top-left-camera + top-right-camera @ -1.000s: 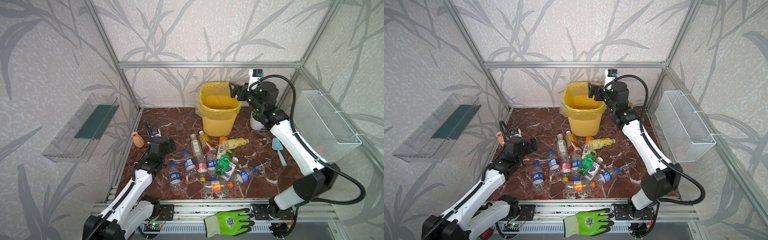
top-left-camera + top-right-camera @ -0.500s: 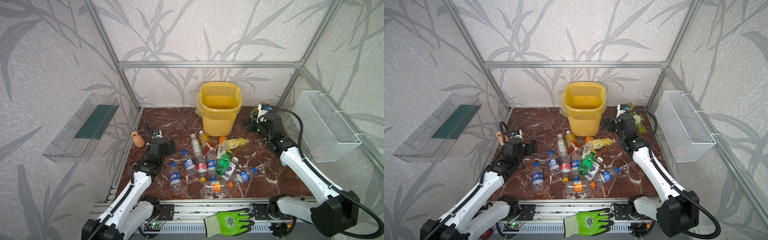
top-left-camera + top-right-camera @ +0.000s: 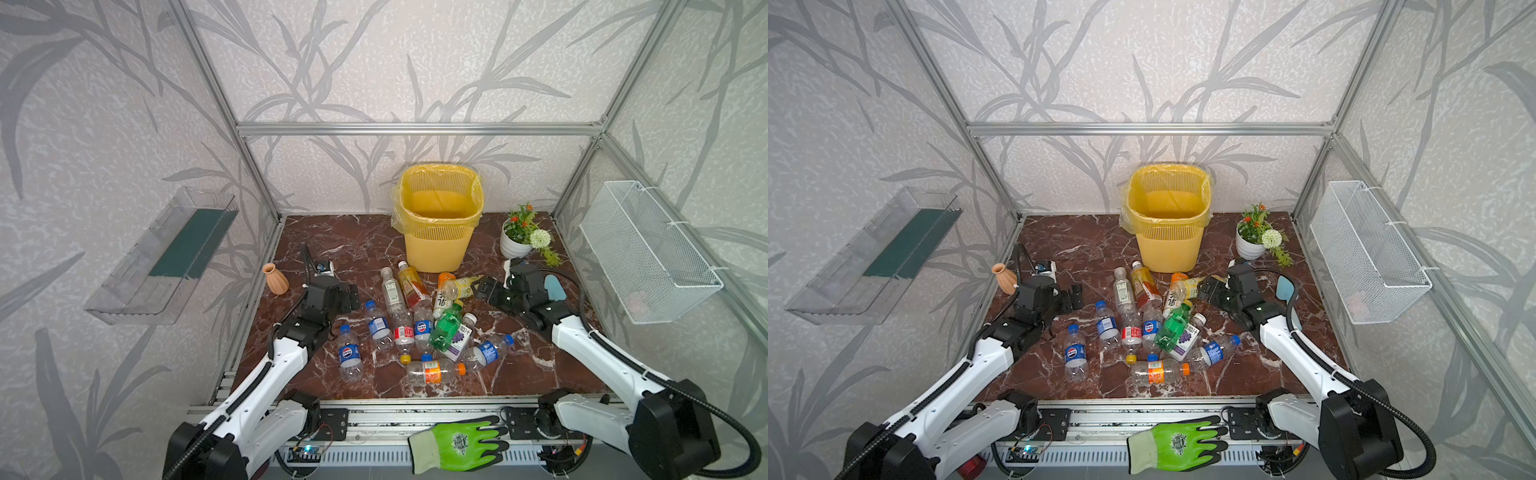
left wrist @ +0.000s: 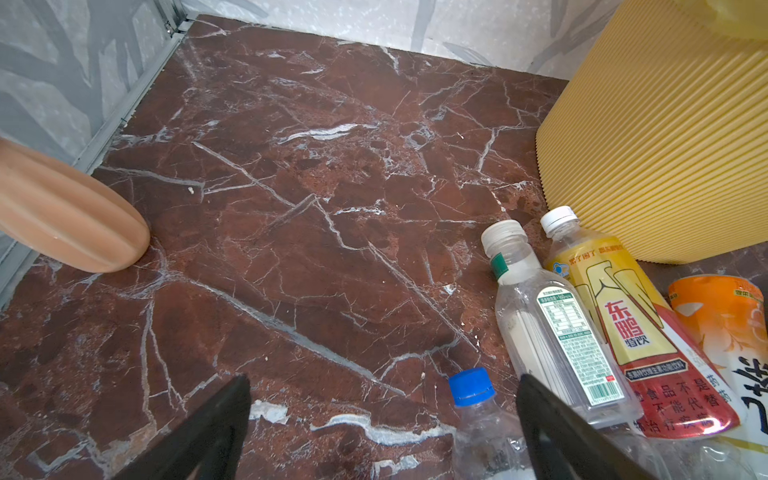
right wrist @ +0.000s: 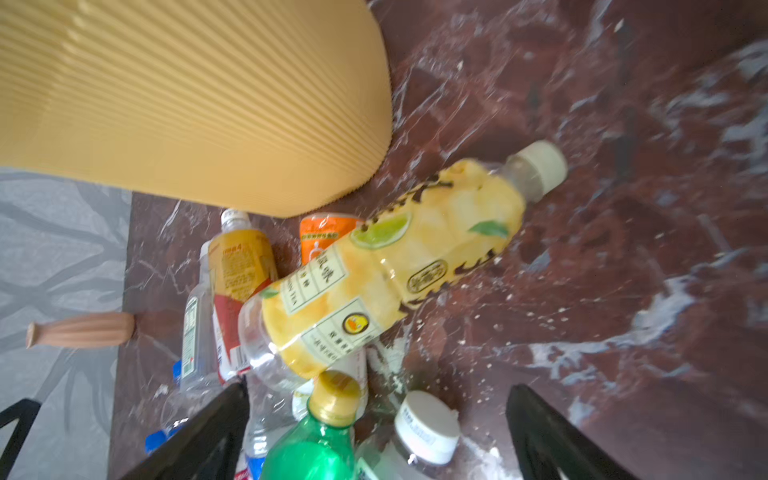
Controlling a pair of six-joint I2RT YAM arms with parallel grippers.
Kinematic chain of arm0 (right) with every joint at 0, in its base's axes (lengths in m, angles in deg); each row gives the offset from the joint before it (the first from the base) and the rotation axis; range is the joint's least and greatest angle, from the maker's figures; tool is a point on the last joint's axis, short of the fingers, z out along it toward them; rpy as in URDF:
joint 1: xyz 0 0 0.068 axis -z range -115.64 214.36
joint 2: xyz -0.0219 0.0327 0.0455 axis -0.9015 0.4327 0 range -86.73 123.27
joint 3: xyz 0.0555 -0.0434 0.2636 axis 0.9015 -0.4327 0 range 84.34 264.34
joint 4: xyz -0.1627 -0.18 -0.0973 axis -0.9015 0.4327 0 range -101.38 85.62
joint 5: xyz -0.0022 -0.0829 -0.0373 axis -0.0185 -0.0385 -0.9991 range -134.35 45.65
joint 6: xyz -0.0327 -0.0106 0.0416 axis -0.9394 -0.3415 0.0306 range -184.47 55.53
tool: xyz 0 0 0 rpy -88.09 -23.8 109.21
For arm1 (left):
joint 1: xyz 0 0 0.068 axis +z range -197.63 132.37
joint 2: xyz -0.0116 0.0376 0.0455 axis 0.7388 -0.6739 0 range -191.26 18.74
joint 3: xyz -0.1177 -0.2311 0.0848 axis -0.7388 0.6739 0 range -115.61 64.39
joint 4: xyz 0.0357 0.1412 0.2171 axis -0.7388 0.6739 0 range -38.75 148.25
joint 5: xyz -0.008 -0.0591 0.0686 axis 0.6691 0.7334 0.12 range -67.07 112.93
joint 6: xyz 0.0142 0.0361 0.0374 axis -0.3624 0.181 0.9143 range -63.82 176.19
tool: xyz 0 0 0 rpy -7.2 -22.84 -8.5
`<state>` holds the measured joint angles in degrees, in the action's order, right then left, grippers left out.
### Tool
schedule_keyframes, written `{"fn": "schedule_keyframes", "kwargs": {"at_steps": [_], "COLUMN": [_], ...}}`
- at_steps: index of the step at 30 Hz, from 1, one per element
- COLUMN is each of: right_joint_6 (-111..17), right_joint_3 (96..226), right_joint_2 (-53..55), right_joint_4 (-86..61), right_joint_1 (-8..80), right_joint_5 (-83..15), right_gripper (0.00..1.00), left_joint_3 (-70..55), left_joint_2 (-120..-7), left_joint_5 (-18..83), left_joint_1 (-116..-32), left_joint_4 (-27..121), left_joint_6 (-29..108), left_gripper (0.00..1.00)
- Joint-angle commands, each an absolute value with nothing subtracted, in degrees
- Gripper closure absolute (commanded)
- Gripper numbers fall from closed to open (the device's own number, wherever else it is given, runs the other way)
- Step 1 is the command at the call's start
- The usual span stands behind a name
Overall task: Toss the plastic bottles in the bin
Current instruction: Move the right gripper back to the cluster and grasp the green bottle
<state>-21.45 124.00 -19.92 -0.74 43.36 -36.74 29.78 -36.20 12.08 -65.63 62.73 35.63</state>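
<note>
Several plastic bottles [image 3: 419,324] lie heaped mid-floor in both top views [image 3: 1150,328], in front of the yellow bin [image 3: 438,216] [image 3: 1167,216]. My left gripper [image 3: 347,295] is open and low at the heap's left edge; in the left wrist view a blue-capped clear bottle [image 4: 473,386] lies between its fingers, untouched by the left gripper [image 4: 384,386]. My right gripper [image 3: 486,290] is open at the heap's right. In the right wrist view, the right gripper [image 5: 378,395] spans a green bottle [image 5: 316,449] and a white-capped one [image 5: 424,428]. Beyond lies a yellow-label bottle [image 5: 386,266].
An orange ribbed vase [image 3: 275,279] stands at the left wall, a potted plant [image 3: 517,241] at the back right, and a pale blue scoop [image 3: 555,286] by the right arm. A wire basket [image 3: 648,249] and a clear tray [image 3: 166,253] hang on the side walls. A green glove [image 3: 457,440] lies on the front rail.
My right arm has come down from beside the bin's rim to some way above the floor at the right of the heap, still open. The left arm has barely moved.
</note>
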Motion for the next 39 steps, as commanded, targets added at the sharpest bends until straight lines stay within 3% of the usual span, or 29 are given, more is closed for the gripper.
{"fn": "schedule_keyframes", "kwargs": {"at_steps": [1,12,39], "right_joint_6": [-17.4,-11.9,-7.8], "right_joint_3": [123.9,126.2,128.9], "right_joint_2": [-18.1,-12.7,-6.6], "right_joint_4": [0.4,3.5,3.5], "right_joint_1": [39.5,32.0,28.7], "right_joint_5": [-33.8,-33.7,-34.0], "right_gripper": [0.03,0.05,0.23], "left_joint_3": [30.3,31.0,32.0], "left_joint_2": [-35.4,-34.3,-32.5], "left_joint_5": [11.6,10.5,9.0], "left_joint_1": [-66.0,-66.3,-66.3], "left_joint_4": [61.8,62.4,63.6], "left_joint_6": [35.4,35.1,34.6], "left_gripper": [0.01,0.01,0.01]}}
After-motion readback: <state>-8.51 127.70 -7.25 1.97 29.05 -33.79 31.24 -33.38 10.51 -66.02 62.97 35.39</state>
